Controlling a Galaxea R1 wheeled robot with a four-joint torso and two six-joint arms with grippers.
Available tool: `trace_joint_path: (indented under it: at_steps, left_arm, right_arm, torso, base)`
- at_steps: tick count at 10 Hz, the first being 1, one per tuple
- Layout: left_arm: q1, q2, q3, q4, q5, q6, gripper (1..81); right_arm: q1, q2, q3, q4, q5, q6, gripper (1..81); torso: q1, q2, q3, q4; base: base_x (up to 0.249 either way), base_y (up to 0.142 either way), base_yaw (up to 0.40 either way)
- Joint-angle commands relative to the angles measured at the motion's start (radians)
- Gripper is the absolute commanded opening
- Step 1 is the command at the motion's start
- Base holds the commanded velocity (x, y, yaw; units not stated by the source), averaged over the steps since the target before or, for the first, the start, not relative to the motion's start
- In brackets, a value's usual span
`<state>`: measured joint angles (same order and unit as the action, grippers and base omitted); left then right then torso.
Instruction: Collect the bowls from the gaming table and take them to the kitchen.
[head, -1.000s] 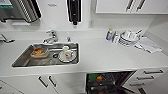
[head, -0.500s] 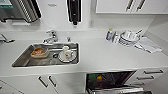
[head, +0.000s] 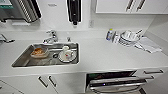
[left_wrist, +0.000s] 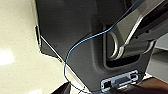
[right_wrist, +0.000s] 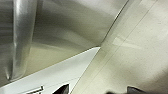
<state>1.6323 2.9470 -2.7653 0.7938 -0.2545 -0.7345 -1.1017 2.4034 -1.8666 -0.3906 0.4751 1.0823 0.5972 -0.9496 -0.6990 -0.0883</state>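
I face the kitchen worktop with its steel sink. An orange bowl lies in the left half of the sink. Beside it, to the right, a white dish with a white cup-like piece rests on the sink floor. In the right wrist view my right gripper shows as two dark tips set well apart, open, with nothing between them, above pale floor and a white cabinet front. The left wrist view shows my own dark body and a blue cable.
The steel-fronted dishwasher under the worktop stands partly open. A stack of white dishes, a small bottle and a cloth sit at the back right. The tap and a wall dispenser are behind the sink.
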Motion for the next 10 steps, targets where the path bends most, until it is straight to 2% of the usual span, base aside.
trace_joint_path:
  at_steps: [1, 3, 5, 8, 10]
  left_arm:
    - [0.014, 0.009, -0.008, 0.001, 0.052, -0.002, 81.1]
    - [0.008, 0.017, -0.016, -0.001, 0.052, -0.005, 81.1]
    - [-0.002, 0.028, -0.020, -0.044, 0.054, -0.005, 81.1]
    - [-0.009, 0.028, -0.027, -0.045, 0.054, 0.000, 81.1]
    - [-0.013, 0.032, -0.037, -0.045, 0.054, 0.001, 81.1]
  right_arm:
    - [-0.040, 0.025, -0.121, -0.138, -0.007, 0.001, 81.1]
    - [-0.137, 0.097, -0.295, -0.265, -0.007, -0.002, 81.1]
    - [-0.218, 0.176, -0.491, -0.414, -0.007, 0.004, 81.1]
    - [-0.295, 0.234, -0.612, -0.595, -0.016, 0.004, 81.1]
    - [-0.344, 0.272, -0.687, -0.665, -0.024, 0.002, 81.1]
  torso:
    - [0.000, 0.000, 0.000, 0.000]
    - [0.000, 0.000, 0.000, 0.000]
    - [0.000, 0.000, 0.000, 0.000]
    - [0.000, 0.000, 0.000, 0.000]
    - [0.000, 0.000, 0.000, 0.000]
  base:
    - [0.000, 0.000, 0.000]
    - [0.000, 0.000, 0.000]
    - [0.000, 0.000, 0.000]
    - [0.000, 0.000, 0.000]
    - [0.000, 0.000, 0.000]
